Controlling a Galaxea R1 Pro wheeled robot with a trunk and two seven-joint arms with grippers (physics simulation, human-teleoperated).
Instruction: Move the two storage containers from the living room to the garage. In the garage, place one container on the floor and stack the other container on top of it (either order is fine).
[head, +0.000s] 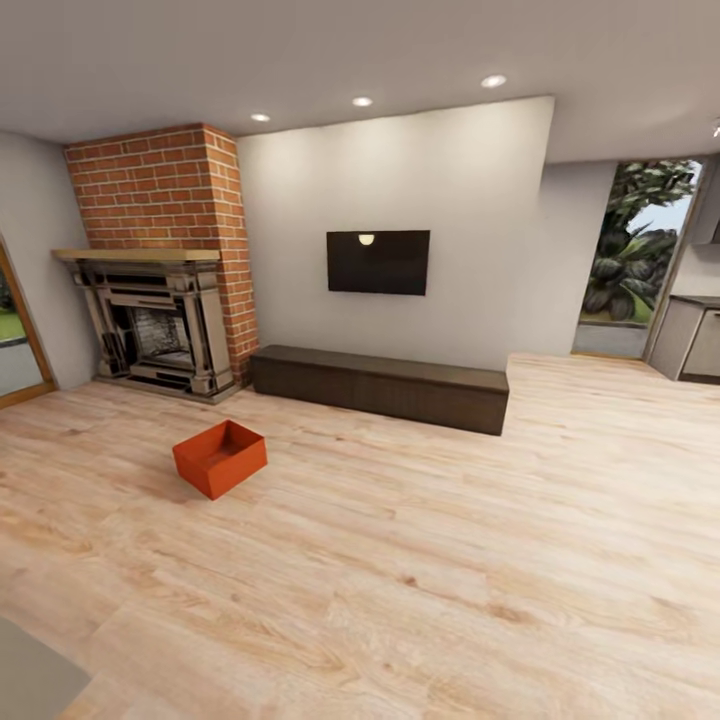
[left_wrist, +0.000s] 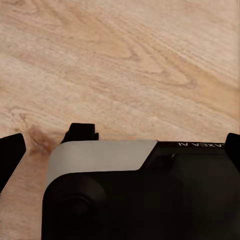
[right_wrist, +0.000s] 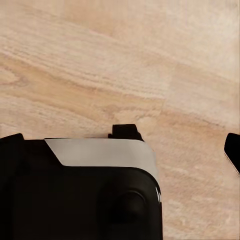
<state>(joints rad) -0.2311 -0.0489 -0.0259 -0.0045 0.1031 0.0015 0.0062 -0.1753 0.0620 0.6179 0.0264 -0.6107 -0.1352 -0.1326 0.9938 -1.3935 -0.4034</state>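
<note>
One orange-red storage container sits open-topped and empty on the light wood planks of the living room, left of centre and in front of the brick fireplace. It is a few metres from me, and neither arm is near it. In the left wrist view, my left gripper hangs open over bare planks, its black fingertips at the picture's edges. My right gripper is open the same way, with one fingertip at the edge. The garage is out of view.
A long low dark cabinet runs along the far wall under a black TV. Glass doors and a grey counter stand at the far right. Wide wood flooring lies between me and the container. My grey-and-black gripper housing shows in both wrist views.
</note>
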